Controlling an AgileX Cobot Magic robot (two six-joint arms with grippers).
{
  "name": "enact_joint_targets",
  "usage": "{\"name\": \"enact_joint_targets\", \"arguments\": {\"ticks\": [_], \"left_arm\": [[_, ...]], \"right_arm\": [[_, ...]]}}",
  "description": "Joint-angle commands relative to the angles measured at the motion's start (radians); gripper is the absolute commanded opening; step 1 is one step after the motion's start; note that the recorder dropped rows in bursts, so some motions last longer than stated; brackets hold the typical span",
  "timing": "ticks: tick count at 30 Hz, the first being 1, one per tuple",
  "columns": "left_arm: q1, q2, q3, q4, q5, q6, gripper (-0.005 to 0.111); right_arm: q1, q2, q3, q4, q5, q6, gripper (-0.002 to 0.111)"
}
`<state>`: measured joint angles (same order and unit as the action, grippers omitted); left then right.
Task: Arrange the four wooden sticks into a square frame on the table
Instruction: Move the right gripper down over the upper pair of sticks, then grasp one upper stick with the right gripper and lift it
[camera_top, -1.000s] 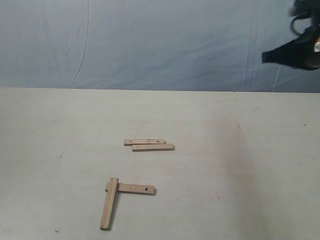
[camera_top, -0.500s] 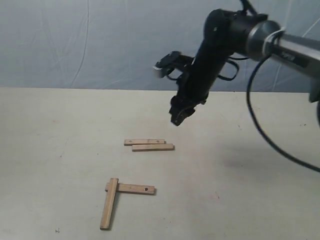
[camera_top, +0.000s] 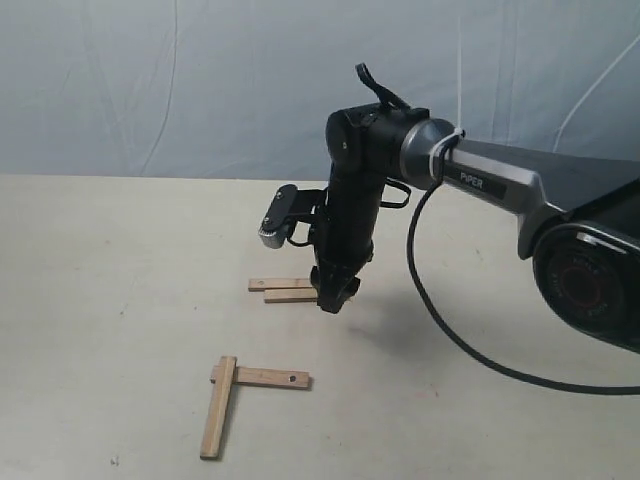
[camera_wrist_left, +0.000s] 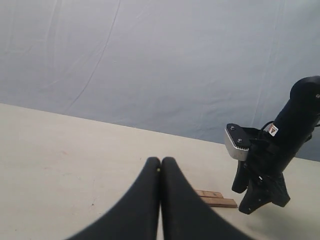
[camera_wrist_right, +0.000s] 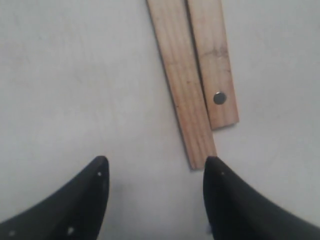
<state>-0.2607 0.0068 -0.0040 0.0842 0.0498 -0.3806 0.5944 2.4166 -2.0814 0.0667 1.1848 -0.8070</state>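
Right gripper (camera_top: 333, 296) hangs low over the 3 o'clock end of two sticks lying side by side at mid-table: the plain stick (camera_top: 300, 296) and, touching it at its 12 o'clock side, the holed stick (camera_top: 285, 284). Its jaws stand spread and hold nothing. In the wrist view the plain stick's end lies just beside one fingertip (camera_wrist_right: 225, 200), not between the two. Left gripper (camera_wrist_left: 160, 192) is clenched on nothing, well apart from the sticks.

The other two sticks form an L (camera_top: 225, 378) toward 7 o'clock of the pair, one crossing the other's end.

The step looks like picking up the plain stick. To do it well, I would centre the fingers across that stick's width alone, bring the tips right down to the table (camera_top: 120, 260), and close gently so the holed stick is not dragged along.

The table is pale, flat and faintly scuffed, so thin strips will likely slide. A creased backdrop (camera_top: 200, 80) closes the 12 o'clock side
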Motion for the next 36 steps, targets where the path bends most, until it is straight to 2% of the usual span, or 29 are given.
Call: {"name": "enact_joint_targets", "arguments": {"ticks": [1,11,19,23,28,36], "left_arm": [[0.001,-0.007,0.004,-0.004,0.0,-0.001,0.0],[0.001,-0.007,0.004,-0.004,0.0,-0.001,0.0],[0.001,-0.007,0.004,-0.004,0.0,-0.001,0.0],[0.001,-0.007,0.004,-0.006,-0.001,-0.001,0.0],[0.001,-0.007,0.004,-0.006,-0.001,-0.001,0.0],[0.001,-0.007,0.004,-0.006,-0.001,-0.001,0.0]], "right_arm": [[-0.027,0.008,-0.007,0.019,-0.048,-0.036,0.053],[-0.035,0.059,-0.007,0.015,-0.12,-0.068,0.053],[-0.047,0.089,-0.007,0.056,-0.092,-0.068,0.052],[-0.047,0.101,-0.007,0.071,-0.061,-0.068,0.032],[-0.047,0.097,-0.007,0.075,-0.014,-0.072,-0.001],[-0.045,0.063,-0.007,0.122,0.036,-0.146,-0.001]]}}
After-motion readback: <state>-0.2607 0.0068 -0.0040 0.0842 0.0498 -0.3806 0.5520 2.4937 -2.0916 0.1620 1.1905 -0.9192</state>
